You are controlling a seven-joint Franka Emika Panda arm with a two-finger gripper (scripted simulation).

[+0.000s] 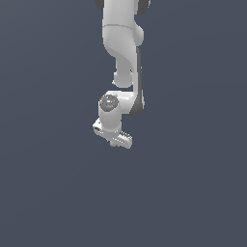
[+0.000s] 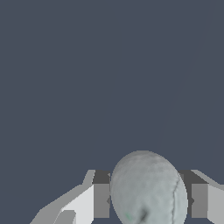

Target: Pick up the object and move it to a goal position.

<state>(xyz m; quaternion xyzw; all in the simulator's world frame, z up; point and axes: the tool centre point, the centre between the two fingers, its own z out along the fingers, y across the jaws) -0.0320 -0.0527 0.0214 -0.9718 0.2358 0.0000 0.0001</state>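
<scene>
Pale grey ball (image 2: 148, 189) clamped between the two fingers (image 2: 101, 200) of the white gripper (image 2: 148, 200), against plain dark blue-grey.

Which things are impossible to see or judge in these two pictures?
- Ball: bottom cut by the wrist view's edge; mostly hidden behind the claw in the exterior view.
- Fingers: lower parts cut off in the wrist view, so contact with the ball is unclear.
- Goal position: no marker in either view.

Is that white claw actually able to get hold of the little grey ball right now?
Probably yes. In the wrist view the grey ball sits right between the two fingers of the gripper, with nothing between them. Whether the pads already press on it is hard to tell. In the exterior view the ball is mostly hidden.
</scene>
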